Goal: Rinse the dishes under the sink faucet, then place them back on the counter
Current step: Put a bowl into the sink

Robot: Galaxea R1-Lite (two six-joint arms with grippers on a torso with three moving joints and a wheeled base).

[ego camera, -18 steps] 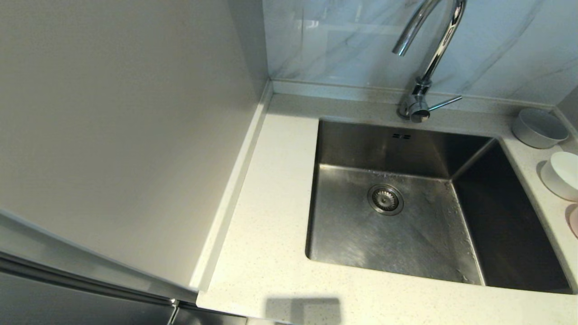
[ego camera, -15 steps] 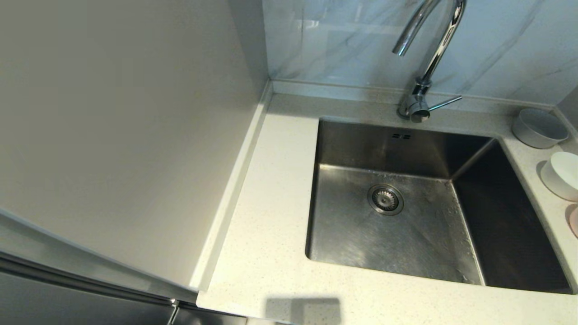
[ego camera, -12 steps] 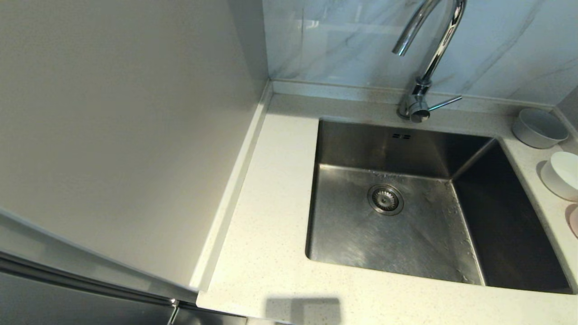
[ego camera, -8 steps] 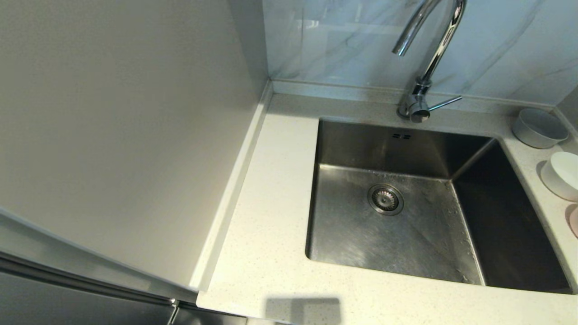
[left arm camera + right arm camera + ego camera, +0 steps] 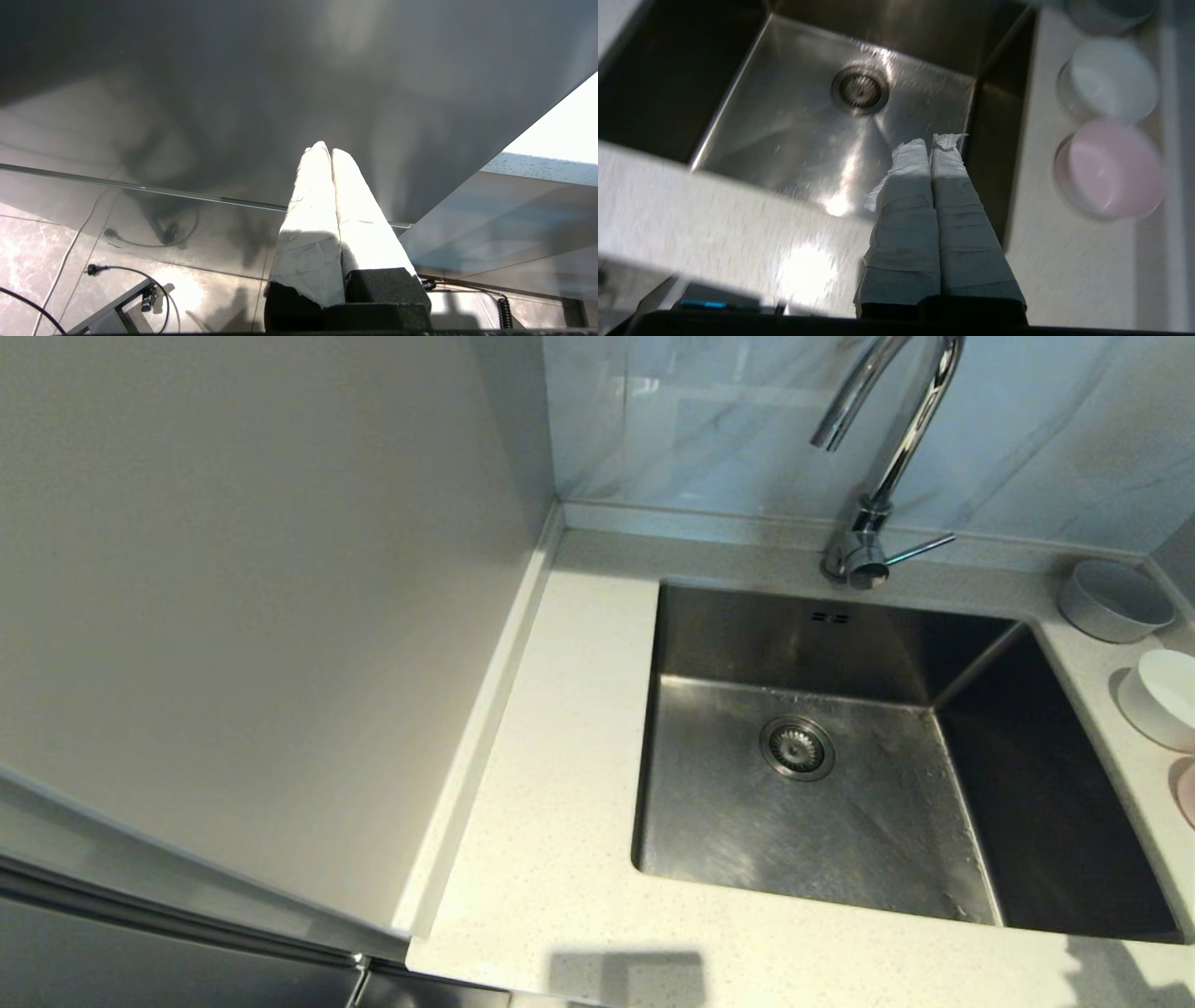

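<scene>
**Bowls on bench, both pincers empty**

Grey bowl (image 5: pixel 1114 600), white bowl (image 5: pixel 1162 698) and pink bowl (image 5: pixel 1110 169) sit in a row on the bench (image 5: pixel 560 821) right of the sink (image 5: pixel 822 784), faucet (image 5: pixel 882 457) behind it. Right pincer (image 5: pixel 931 140) fingers pressed together, holding nothing, above the sink's front right corner. Left pincer (image 5: pixel 327 150) fingers together, parked low by a cabinet panel (image 5: pixel 233 93).

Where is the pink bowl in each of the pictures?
Head view: the pink bowl peeks in at the right edge, on the counter right of the sink.
Left wrist view: not in it.
Right wrist view: the pink bowl sits on the counter beside the white bowl.
Shared landmark: the round drain, also at.
</scene>
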